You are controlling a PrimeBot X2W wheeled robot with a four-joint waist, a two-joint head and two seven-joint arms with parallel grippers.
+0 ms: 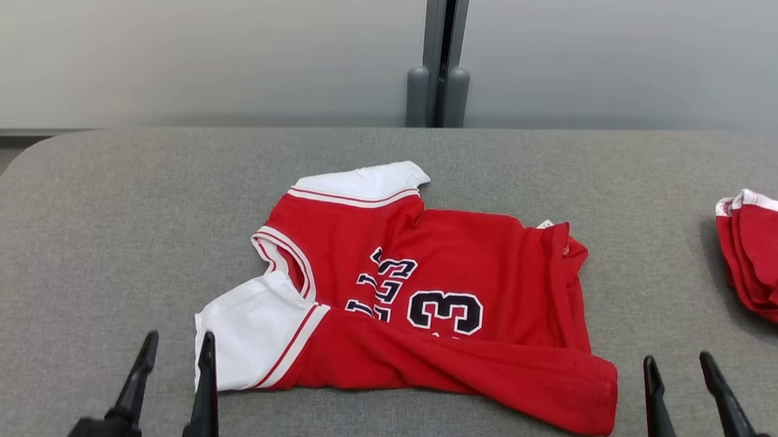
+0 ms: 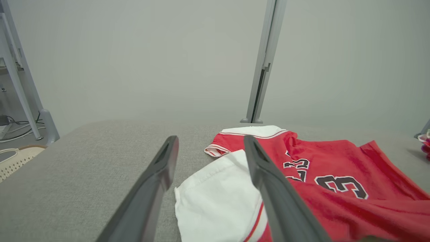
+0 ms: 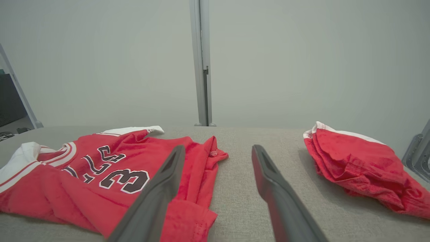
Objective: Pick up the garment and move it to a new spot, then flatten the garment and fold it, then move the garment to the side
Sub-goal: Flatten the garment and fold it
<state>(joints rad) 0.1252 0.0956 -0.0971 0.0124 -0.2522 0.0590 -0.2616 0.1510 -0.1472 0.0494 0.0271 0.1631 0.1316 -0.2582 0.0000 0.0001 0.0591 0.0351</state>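
Observation:
A red jersey-style garment (image 1: pixel 452 275) with white sleeves and dark lettering lies spread on the grey padded table (image 1: pixel 128 231), its near edge folded up over the body. My left gripper (image 1: pixel 178 344) stands open at the lower left, just in front of the near white sleeve (image 2: pixel 215 198), touching nothing. In the left wrist view the left gripper (image 2: pixel 210 143) has the sleeve showing between its fingers. My right gripper (image 1: pixel 679 365) stands open at the lower right, beside the garment's hem corner (image 3: pixel 188 218). The right gripper (image 3: pixel 218 151) is apart from the garment (image 3: pixel 100 171).
A second red garment with white trim (image 1: pixel 769 265) lies bunched at the table's right edge, also in the right wrist view (image 3: pixel 356 168). A grey partition post (image 1: pixel 441 55) stands behind the table. The table's rounded left corner (image 1: pixel 26 159) drops off to the floor.

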